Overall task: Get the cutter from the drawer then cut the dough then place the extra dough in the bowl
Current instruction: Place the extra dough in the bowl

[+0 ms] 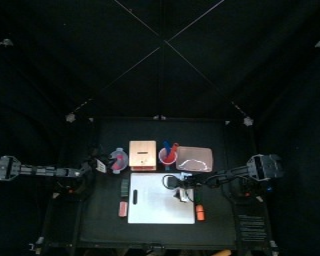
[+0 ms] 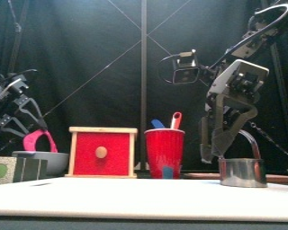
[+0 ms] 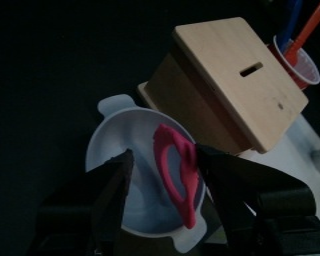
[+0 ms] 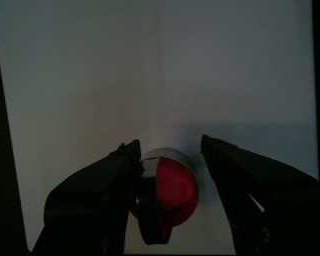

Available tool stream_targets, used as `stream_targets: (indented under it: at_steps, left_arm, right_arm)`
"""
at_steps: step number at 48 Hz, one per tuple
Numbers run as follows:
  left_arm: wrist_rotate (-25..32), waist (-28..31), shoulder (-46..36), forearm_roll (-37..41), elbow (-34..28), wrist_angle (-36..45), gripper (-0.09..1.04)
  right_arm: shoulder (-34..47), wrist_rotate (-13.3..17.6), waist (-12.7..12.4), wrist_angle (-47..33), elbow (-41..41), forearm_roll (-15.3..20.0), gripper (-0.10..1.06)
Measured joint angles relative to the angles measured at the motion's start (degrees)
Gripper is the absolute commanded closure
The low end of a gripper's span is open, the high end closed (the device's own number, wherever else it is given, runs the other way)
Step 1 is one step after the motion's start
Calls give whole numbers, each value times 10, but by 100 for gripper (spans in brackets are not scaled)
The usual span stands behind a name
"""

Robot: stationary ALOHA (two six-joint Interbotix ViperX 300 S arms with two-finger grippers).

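The extra dough, a pink ring (image 3: pixel 176 175), lies in the blue-grey bowl (image 3: pixel 127 128) on the left of the surface, just left of the wooden box (image 3: pixel 236 80). From table height it stands up above the bowl's rim rather than lying flat. The left gripper (image 3: pixel 166 156) hangs over the bowl with its jaws spread wide on either side of the ring, not visibly pinching it. The main risk, as I judge it, is soft dough clinging to a jaw: a lift from here could drag the ring back over the rim, or tip the light bowl. On the right, the right gripper (image 4: pixel 170 145) is above the white cutting board (image 4: pixel 149 70), with its jaws parted. Between them, closer to one jaw, is the metal cutter (image 2: pixel 240 171) with a red round of dough (image 4: pixel 174 195) inside it. A sideways drift there could nudge the cutter and smear or shift the cut piece, or snag its wire handle.
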Motion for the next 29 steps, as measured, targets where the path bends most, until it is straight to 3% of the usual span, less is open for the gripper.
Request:
stream_targets:
  at_steps: [13,29]
  left_arm:
    - [-67,1,0,27,0,4,7]
    - [-70,2,0,47,-4,4,7]
  right_arm:
    - [0,0,0,0,-1,0,11]
    - [0,0,0,0,0,0,11]
